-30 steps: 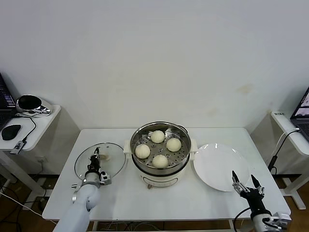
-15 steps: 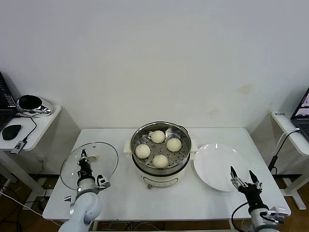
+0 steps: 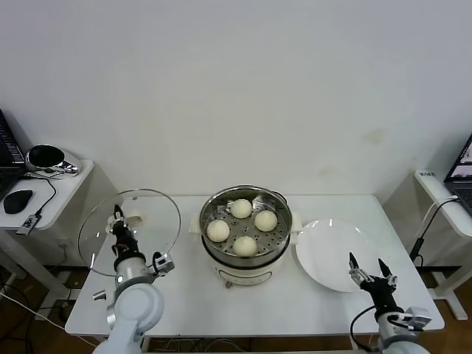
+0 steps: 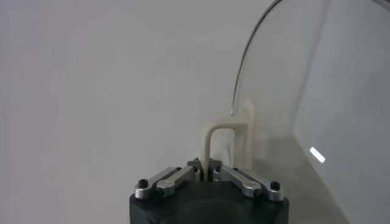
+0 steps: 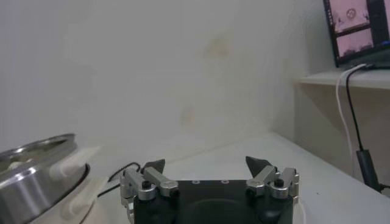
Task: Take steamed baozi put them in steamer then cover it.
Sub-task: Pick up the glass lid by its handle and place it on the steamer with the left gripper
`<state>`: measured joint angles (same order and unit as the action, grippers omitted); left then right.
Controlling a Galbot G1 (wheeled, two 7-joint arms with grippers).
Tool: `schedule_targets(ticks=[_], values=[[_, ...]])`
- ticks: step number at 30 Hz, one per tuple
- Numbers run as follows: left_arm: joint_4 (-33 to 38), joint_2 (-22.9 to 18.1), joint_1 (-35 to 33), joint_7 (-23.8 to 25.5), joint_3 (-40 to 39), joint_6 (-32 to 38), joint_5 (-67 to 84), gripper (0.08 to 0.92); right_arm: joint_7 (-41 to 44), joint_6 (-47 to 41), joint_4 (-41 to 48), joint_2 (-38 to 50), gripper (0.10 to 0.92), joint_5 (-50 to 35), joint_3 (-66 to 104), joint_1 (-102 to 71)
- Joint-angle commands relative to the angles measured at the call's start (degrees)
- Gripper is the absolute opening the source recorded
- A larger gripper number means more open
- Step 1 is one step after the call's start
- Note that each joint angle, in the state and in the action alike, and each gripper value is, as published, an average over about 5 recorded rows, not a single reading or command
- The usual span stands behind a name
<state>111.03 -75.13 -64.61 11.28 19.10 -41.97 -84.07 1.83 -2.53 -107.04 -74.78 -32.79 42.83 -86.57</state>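
The head view looks down and forward over the whole table (image 3: 184,310) toward the back wall. The left wrist view looks close along its gripper (image 4: 206,173) at the cover (image 4: 292,91). The right wrist view sits low, near the table's right edge, sharing the steamer (image 5: 30,173) with the head view.

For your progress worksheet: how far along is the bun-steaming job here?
Done: all four baozi sit in the steamer. In hand: the left gripper, jaws shut on the cover, holds it tilted above the table. Left: covering the steamer. The right gripper waits open beside the plate.
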Motion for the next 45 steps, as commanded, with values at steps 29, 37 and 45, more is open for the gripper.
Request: schedule_targets(ticks=[29, 37, 45], values=[[-18.4, -16.7, 20.8, 4.4, -29.0, -2.8, -2.0, 0.138, -0.4, -0.7, 4.2, -3.8, 0.823, 5.8, 0.8, 0.8], [-20.3, -16.8, 20.6, 5.8, -29.5, -2.9, -3.1, 0.138, -0.3, -0.7, 4.5, -4.2, 0.823, 6.6, 0.4, 1.2], [-19.8, -16.8, 20.1, 8.9, -29.2, -2.9, -5.7, 0.138, -0.3, -0.6, 4.9, -4.2, 0.823, 7.1, 0.1, 1.5]])
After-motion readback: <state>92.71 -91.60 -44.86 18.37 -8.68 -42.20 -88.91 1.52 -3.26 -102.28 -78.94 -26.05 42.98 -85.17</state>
